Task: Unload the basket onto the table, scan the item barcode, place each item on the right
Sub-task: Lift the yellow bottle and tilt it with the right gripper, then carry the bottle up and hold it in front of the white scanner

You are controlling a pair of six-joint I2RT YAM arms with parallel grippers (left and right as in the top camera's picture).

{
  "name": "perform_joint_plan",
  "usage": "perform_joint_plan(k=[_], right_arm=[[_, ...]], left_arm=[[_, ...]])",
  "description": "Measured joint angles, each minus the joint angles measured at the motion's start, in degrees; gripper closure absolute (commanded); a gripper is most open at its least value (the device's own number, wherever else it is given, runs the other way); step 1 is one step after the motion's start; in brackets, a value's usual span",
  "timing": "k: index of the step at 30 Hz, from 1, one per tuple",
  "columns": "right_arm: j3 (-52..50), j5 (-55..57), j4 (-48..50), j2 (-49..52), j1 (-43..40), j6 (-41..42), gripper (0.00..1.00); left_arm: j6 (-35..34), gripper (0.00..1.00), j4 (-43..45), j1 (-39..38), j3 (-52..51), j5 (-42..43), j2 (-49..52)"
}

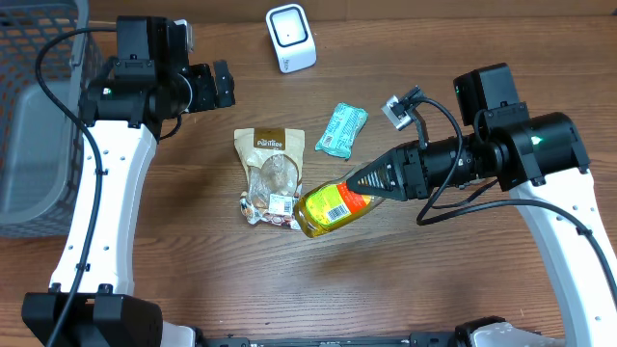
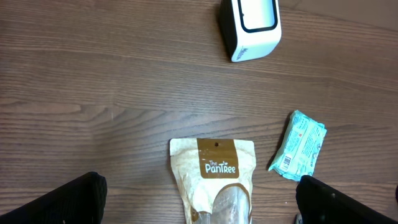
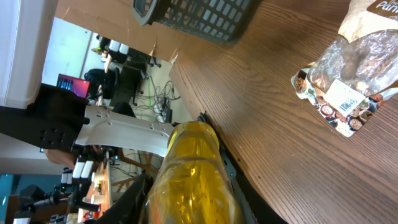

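The worktop (image 1: 434,280) is where this fails worst. We judge that a slip would send the load rolling across it, perhaps towards the grey basket (image 1: 29,116) at the left edge.

The right arm (image 1: 540,145) reaches in high from the right, its forearm nearly level and pointing left. The left arm (image 1: 116,135) is folded back by the basket, its wrist looking down on the worktop.

The brown pouch (image 1: 268,173) lies flat in the middle. Any low sweep could drag it along.

The yellow bottle (image 1: 333,205) is just beside the pouch's lower right corner and seems raised off the wood. The right fingers (image 1: 378,178) are closed on its narrow end, so the full body hangs out beyond the grip and could droop or twist.

The white scanner (image 1: 290,37) stands well apart at the far edge. The barcode label (image 1: 335,200) faces upward, so we think a poor turn would miss the read.

The left fingers (image 2: 68,200) are spread wide and carry nothing.

The teal packet (image 1: 341,130) lies between bottle and scanner, easily clipped.
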Motion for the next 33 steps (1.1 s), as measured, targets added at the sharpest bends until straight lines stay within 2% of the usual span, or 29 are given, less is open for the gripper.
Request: perform_joint_plan(k=[13,17,22,25,29,33], right_arm=[[0.0,0.04,0.07,0.0,0.0,0.0,0.8],[0.0,1.66,0.55,0.0,0.0,0.02,0.83],[0.0,11.19,1.22,0.0,0.04,0.09,0.91],[0.0,19.21,2.16,0.0,0.04,1.05,0.91],[0.0,30.67,6.08,0.0,0.04,6.58,0.91],[0.15,38.4,10.64,0.5,0.02,12.52,0.85]], left_arm=[[0.0,0.0,0.0,0.0,0.0,0.02,0.0],[0.0,0.0,0.0,0.0,0.0,0.02,0.0],[0.0,0.01,0.0,0.0,0.0,0.02,0.0],[0.0,0.0,0.0,0.0,0.0,0.02,0.0],[0.0,0.0,0.0,0.0,0.0,0.02,0.0],[0.0,0.0,-0.02,0.0,0.0,0.02,0.0]])
